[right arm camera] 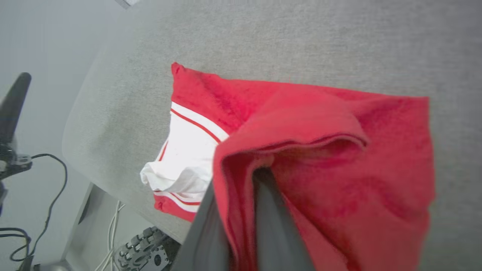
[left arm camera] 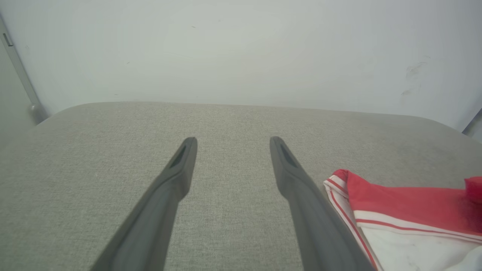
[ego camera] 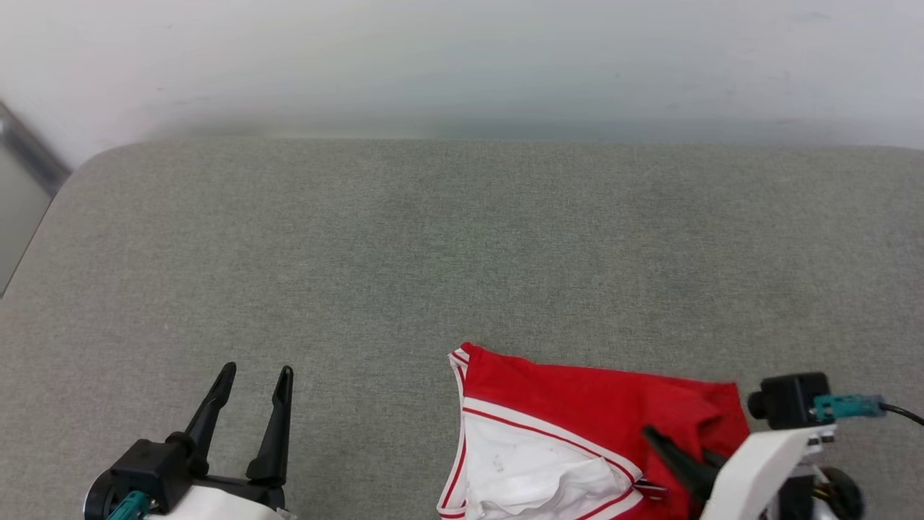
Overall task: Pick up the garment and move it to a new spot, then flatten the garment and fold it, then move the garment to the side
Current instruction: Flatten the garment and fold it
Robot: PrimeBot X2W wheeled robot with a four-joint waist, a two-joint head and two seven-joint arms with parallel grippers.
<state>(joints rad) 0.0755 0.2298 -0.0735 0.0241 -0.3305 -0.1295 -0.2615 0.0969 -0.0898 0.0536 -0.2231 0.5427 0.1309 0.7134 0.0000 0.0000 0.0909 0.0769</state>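
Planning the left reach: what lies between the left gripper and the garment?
Bare grey padded surface, nothing else, from the left gripper to the garment; the head view shows it.

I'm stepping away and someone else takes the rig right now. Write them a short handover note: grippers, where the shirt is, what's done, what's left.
Left gripper: open, nothing in it, over the grey padded surface at near left.
Right gripper: shut on a fold of red cloth.
Garment: mostly flat and partly folded at the near edge, right of centre, one white sleeve showing.
Done: the flattening. Whether this is already the new spot cannot be told.
Left: finish the fold, move to the side.
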